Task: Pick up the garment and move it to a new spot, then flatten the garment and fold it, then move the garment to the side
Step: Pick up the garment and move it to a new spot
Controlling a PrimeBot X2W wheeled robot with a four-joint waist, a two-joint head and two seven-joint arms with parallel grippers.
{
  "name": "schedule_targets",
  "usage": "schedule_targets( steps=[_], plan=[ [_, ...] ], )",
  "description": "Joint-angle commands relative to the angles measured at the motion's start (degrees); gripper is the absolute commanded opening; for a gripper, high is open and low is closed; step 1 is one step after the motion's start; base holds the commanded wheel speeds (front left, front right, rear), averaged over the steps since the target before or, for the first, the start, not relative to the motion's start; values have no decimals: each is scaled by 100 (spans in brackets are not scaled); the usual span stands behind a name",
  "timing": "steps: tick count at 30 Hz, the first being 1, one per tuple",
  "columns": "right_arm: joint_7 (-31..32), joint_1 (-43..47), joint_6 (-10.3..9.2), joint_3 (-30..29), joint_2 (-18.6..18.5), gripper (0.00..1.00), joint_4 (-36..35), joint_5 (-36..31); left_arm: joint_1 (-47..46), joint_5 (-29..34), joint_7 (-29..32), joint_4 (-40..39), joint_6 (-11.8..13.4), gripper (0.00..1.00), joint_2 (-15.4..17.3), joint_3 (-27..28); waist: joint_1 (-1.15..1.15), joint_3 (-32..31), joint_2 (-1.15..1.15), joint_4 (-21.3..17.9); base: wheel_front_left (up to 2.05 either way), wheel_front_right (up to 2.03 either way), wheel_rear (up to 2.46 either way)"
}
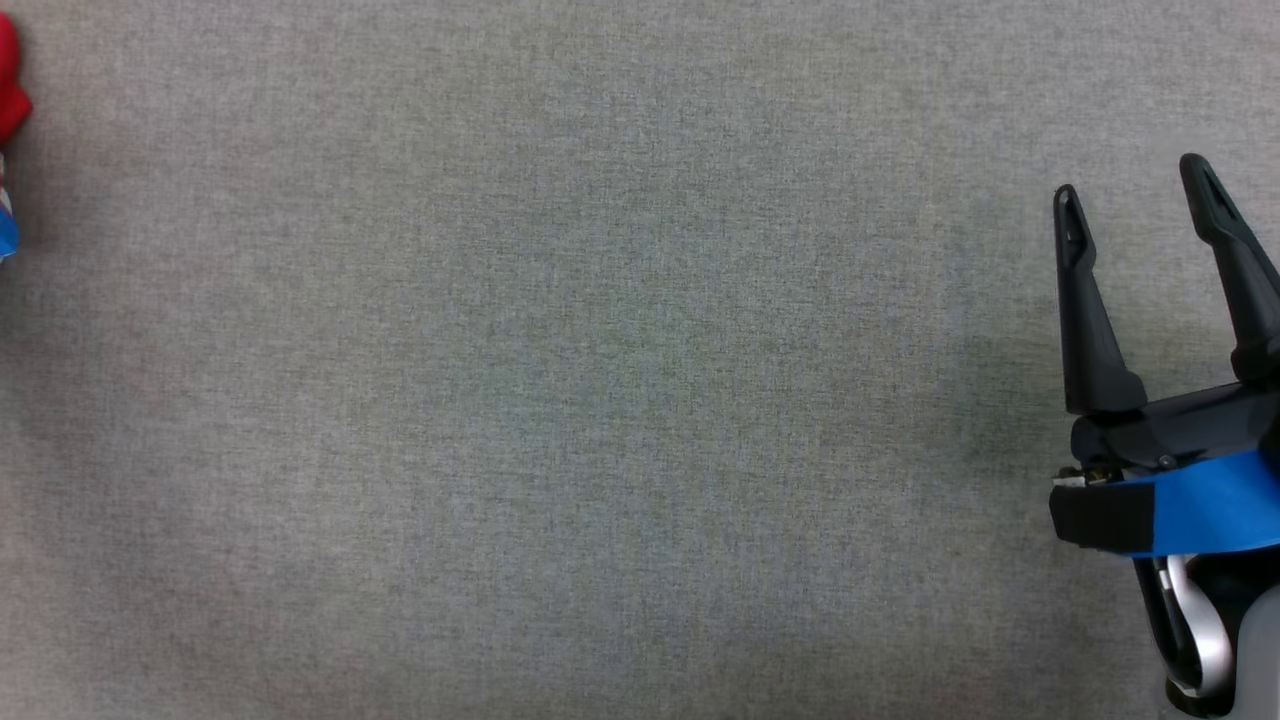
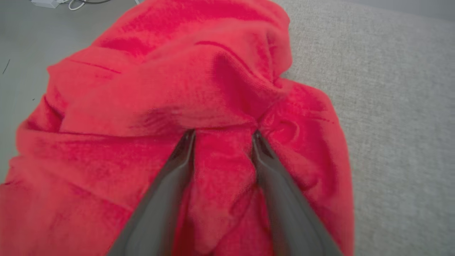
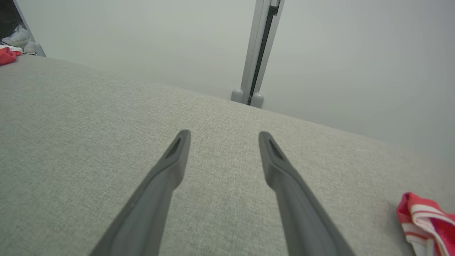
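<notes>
Left wrist view: left pincer (image 2: pixel 223 133) tips buried in the crumpled red garment (image 2: pixel 160 89), a ridge of cloth between them. Clamped or not, can't tell. Right pincer (image 1: pixel 1131 180) released, over the grey surface (image 1: pixel 600 400).

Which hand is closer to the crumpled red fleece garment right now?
Left. The left hand has both dark fingers pushed into the crumpled red fleece garment, a fold bunched between them. The right hand hangs open over the grey woven surface, well away from it.
</notes>
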Motion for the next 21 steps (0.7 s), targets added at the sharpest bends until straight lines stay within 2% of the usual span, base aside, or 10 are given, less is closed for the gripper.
schedule_targets(
  steps=[1, 2, 3, 13, 21],
  plan=[
    [-42, -52, 1, -12, -21, 100, -20, -20, 3, -6, 4, 87, 12, 36, -47, 0, 1, -5, 0, -5, 0, 0, 0],
    [-50, -65, 1, -25, -21, 100, -15, -26, 10, -11, -31, 145, 9, 10, -61, 0, 1, -14, 0, -10, 0, 0, 0],
    [-56, -68, 1, -35, -20, 100, 4, -35, 18, -17, -56, 206, 4, 2, -71, -4, 1, -34, 0, -16, 0, 0, 0],
    [-399, -95, 1, -113, -20, 100, 352, 196, -146, 96, -283, 367, -25, 0, 75, -130, 1, -494, 0, -53, 0, 0, 0],
    [-790, 5, 1, -162, -21, 100, 976, 594, -237, 138, -259, 66, -289, 0, 223, -248, 1, -1420, 0, -185, 0, 0, 0]
  ],
)
